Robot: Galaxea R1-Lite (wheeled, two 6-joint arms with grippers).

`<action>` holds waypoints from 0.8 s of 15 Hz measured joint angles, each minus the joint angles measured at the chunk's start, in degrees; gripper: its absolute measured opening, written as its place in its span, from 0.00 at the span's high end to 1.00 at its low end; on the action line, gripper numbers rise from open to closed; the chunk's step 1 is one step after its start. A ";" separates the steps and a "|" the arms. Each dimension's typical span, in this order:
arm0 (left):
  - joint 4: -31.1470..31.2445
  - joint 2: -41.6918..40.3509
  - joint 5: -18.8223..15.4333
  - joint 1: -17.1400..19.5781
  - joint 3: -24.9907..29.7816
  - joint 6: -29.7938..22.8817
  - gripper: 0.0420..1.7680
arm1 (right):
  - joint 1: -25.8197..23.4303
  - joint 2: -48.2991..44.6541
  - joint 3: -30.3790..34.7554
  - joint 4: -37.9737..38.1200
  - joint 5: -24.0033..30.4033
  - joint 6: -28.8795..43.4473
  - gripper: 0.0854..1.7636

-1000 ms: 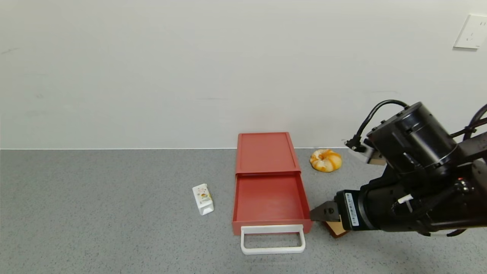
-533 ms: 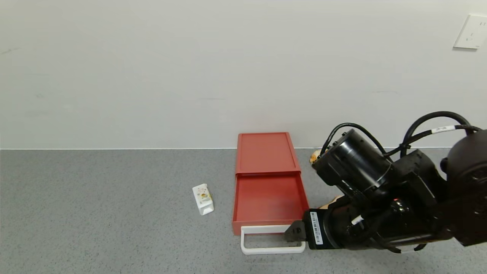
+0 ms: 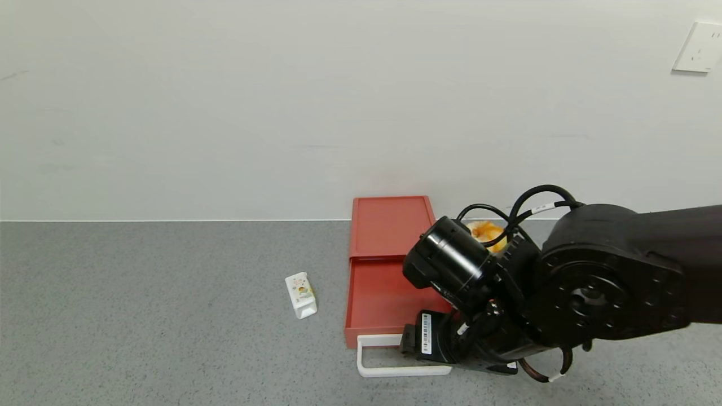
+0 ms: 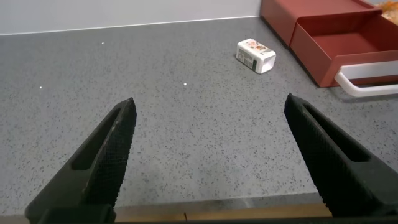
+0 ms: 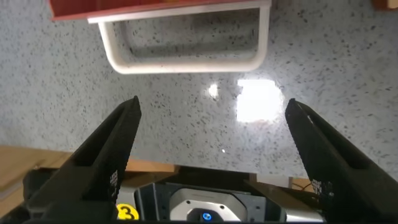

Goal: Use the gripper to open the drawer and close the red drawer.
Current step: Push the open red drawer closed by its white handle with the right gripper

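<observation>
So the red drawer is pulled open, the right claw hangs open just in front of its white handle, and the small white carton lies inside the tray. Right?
Not quite. The small white carton is not in the tray; the head view shows it lying on the grey table, left of the red drawer. The rest holds: the drawer is open and the right claw hangs open before the white handle.

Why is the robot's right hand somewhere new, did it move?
Yes. The right gripper moved leftward and down above the counter, from beside the red drawer to its white handle.
</observation>
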 joint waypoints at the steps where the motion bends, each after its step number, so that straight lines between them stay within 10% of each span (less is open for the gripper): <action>1: 0.00 0.00 0.02 0.00 0.00 -0.01 0.03 | 0.09 1.38 -1.01 0.05 -0.55 1.05 0.03; 12: 0.00 0.00 -0.05 0.00 0.00 0.00 0.03 | 2.39 12.18 -9.75 3.04 -1.60 6.61 0.03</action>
